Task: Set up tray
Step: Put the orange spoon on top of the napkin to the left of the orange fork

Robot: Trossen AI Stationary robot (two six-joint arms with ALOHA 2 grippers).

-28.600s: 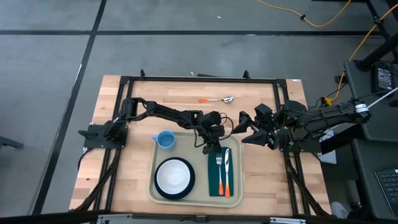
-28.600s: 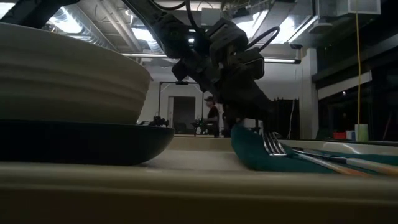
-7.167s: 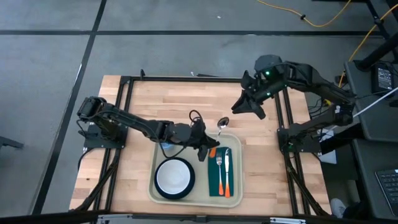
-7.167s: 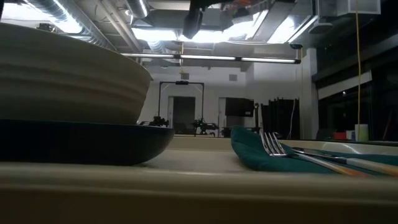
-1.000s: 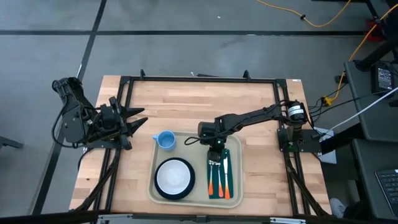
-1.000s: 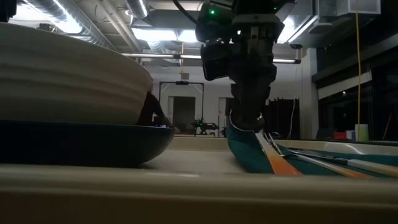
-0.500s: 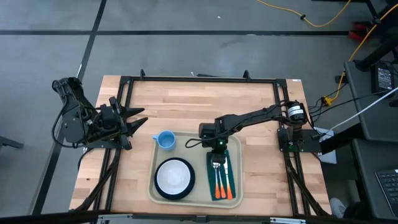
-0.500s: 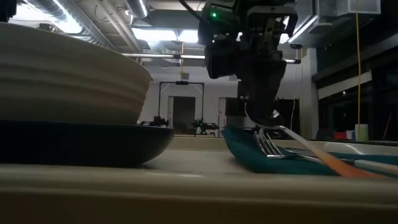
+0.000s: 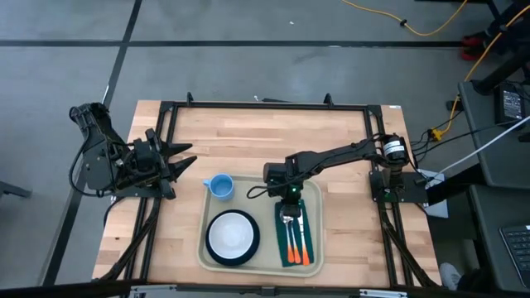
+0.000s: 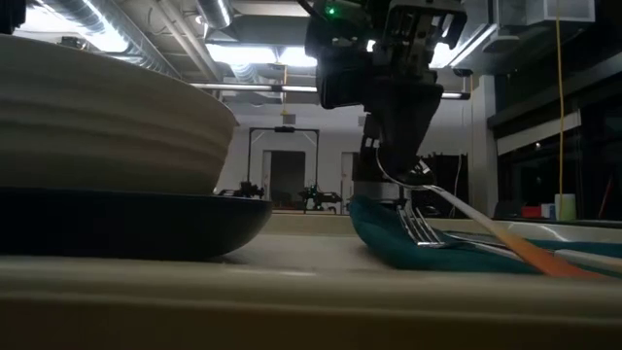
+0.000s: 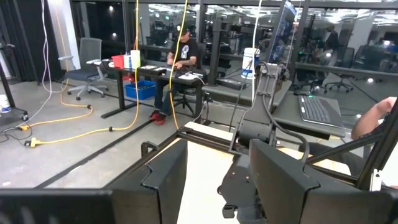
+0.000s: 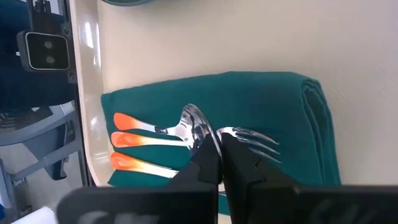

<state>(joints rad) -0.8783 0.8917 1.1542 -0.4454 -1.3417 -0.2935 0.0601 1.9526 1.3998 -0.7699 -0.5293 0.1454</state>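
High view: the tray (image 9: 310, 192) sits at the table's near middle. The right gripper (image 9: 287, 197) hangs over its green napkin (image 9: 311, 240), fingers pinched narrowly on the spoon (image 12: 198, 129). The left gripper (image 9: 184, 160) waits partly open at the table's left edge.

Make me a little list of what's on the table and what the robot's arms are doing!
tray: beige, near the table's front edge
plate and bowl: white bowl on a dark plate, on the tray's left half
cup: blue, at the tray's back left corner
napkin: dark green, on the tray's right half
cutlery: fork, spoon and a third orange-handled piece on the napkin
right gripper: over the napkin, jaws nearly shut at the spoon's bowl
left gripper: parked beside the table's left edge, jaws open, holding nothing
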